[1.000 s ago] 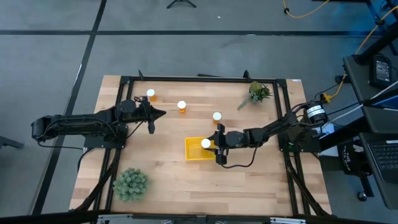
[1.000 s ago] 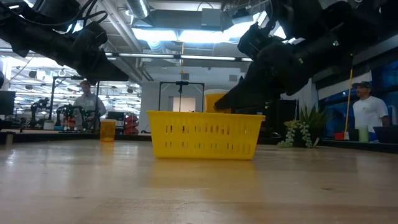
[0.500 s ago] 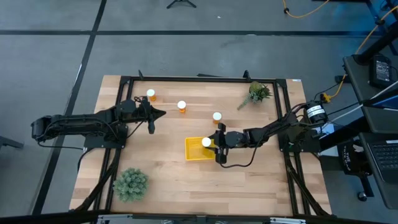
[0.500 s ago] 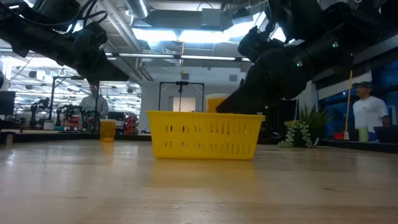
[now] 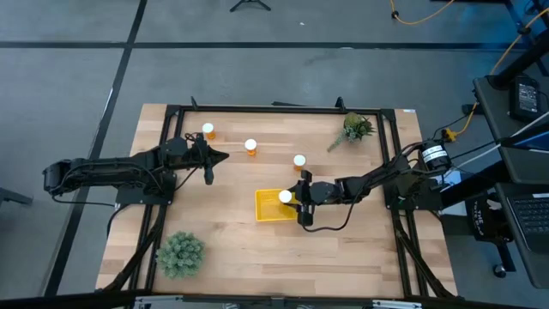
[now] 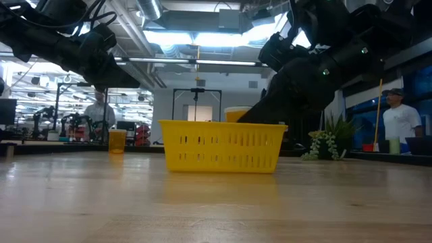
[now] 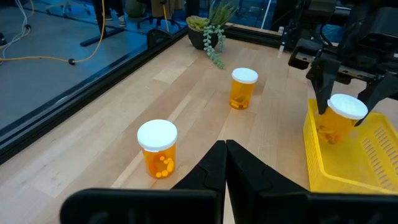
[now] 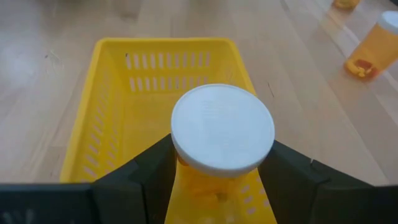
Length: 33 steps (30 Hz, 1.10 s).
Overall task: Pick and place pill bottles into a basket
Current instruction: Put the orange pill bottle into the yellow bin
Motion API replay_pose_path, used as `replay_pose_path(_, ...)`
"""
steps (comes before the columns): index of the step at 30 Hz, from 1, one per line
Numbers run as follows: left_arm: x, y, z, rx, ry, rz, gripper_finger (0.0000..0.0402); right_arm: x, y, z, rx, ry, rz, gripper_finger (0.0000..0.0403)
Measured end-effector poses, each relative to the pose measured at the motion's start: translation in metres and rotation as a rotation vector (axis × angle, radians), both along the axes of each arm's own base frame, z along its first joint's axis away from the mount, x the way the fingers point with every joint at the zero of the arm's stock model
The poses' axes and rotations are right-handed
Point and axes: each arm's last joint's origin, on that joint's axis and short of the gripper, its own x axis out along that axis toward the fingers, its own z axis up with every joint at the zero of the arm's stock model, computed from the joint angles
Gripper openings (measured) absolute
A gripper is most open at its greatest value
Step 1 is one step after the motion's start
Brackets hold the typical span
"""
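My right gripper [image 5: 294, 198] is shut on an orange pill bottle with a white cap [image 8: 222, 127], holding it over the yellow basket [image 5: 271, 210]. The bottle's lower part sits inside the basket's walls [image 7: 333, 130]. Three more pill bottles stand upright on their bases on the wooden table [image 5: 208, 130], [image 5: 250, 146], [image 5: 299, 160]. My left gripper [image 5: 221, 156] hovers shut near the table's left side, short of the two left bottles, touching nothing. My right gripper pinches the bottle's orange body just under the white cap [image 8: 186, 167], one finger [image 8: 152, 171] on each side. The fingers come slanting down from the table's right side. The bottle stands about upright with its lower part in the basket; whether it rests on the floor is hidden.
A green spiky plant [image 5: 179, 253] sits at the near left corner and a smaller trailing plant [image 5: 353, 129] at the far right. A black frame [image 5: 274, 110] borders the table. People stand in the room beyond [image 6: 399, 121].
In the low view the held bottle has sunk a little behind the basket's wall as my right gripper tipped slightly downward. The gripper stays shut on it.
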Motion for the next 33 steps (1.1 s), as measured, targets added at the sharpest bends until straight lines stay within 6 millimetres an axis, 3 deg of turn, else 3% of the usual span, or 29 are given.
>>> replay_pose_path(10, 0.0, 0.0, 0.0, 0.0, 0.0, 0.0, 0.0004, 0.0, 0.0, 0.0, -0.001, 0.0, 0.001, 0.0215)
replay_pose_path(23, 0.0, 0.0, 0.0, 0.0, 0.0, 0.0, 0.0004, 0.0, 0.0, 0.0, 0.0, 0.0, 0.0, 0.0267)
replay_pose_path(33, 0.0, 0.0, 0.0, 0.0, 0.0, 0.0, 0.0004, 0.0002, -0.0014, 0.0001, -0.029, 0.001, 0.008, 0.0272)
